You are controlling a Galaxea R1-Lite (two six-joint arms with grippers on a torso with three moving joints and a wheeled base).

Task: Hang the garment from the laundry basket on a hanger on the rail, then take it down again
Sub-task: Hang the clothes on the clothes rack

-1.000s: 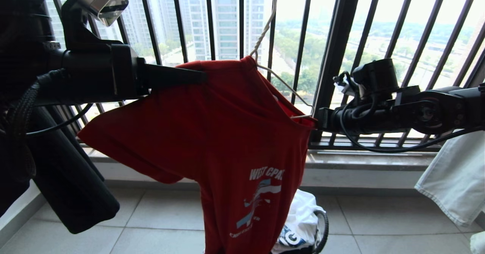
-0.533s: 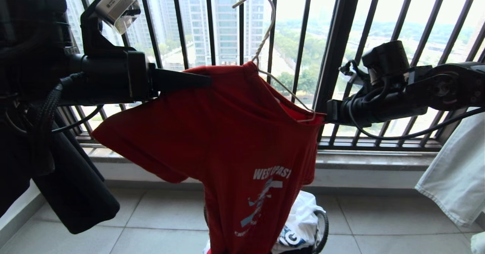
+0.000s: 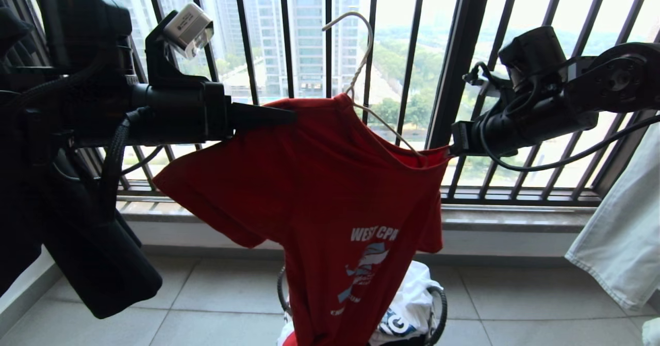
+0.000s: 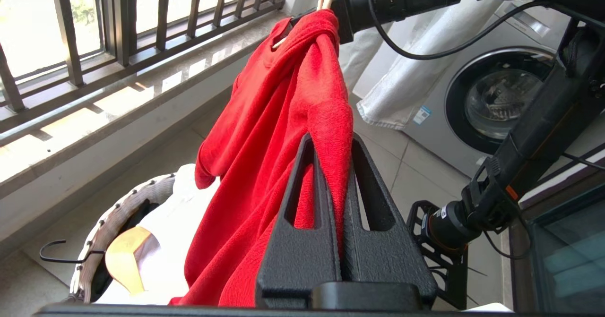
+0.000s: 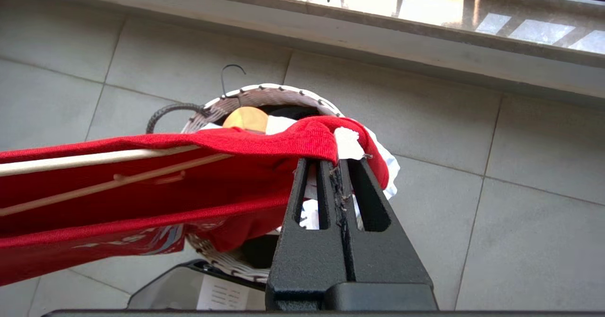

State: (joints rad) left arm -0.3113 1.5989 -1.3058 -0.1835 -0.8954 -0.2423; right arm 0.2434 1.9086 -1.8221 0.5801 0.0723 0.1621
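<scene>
Head view: left claw (image 3: 289,116) clamps garment shoulder, right claw (image 3: 447,147) clamps neckline edge; hanger (image 3: 361,72) hook at 12 o'clock—lift level.

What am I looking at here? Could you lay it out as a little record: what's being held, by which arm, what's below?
held item: red T-shirt with the white hanger threaded inside it
left tool: shut on the shirt's left shoulder
right tool: shut on the shirt's collar edge
hanger hook: free, hooked on nothing in view
below: laundry basket on the tiled floor, white clothes inside
behind: black window railing
right edge: pale hanging cloth
</scene>
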